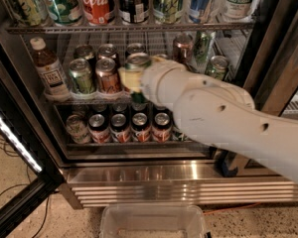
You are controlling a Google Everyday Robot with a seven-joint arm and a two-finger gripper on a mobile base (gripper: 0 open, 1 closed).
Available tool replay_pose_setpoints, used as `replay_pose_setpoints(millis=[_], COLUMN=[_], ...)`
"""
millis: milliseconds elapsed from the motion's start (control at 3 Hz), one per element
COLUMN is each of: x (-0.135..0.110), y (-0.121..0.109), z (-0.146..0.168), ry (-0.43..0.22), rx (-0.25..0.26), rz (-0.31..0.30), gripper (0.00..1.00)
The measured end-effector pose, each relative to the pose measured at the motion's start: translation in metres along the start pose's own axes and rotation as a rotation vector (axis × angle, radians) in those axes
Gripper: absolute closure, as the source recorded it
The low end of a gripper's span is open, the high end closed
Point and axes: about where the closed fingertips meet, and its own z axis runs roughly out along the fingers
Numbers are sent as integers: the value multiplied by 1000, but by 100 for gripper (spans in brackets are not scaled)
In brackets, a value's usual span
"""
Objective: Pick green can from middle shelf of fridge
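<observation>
The fridge (164,182) stands open in front of me. My gripper (133,79) reaches in at the middle shelf (64,99), at the end of my white arm (213,113). It is shut on the green can (137,63). The can's silver top shows above the pale fingers (125,78) and a strip of green body shows below them. The can stands upright in front of the shelf's middle cans. The black-and-red cola can is hidden behind my gripper.
On the middle shelf stand a tea bottle (48,73), a green can (81,77), an orange can (108,77), a copper can (182,47) and green cans at the right (217,66). Several cans fill the lower shelf (124,128). A clear bin (151,222) sits on the floor; the open door (15,148) is at the left.
</observation>
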Motion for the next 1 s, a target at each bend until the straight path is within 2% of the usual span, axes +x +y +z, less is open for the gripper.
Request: replay_pose_setpoints(millis=[333,667,1000], x=[2,-11,-9], y=[3,57,72], z=[1,-26,-56], ry=[0,-55,-78], rx=[-2,-59,-70], rz=[-1,-80,-140], gripper=[100,100,100])
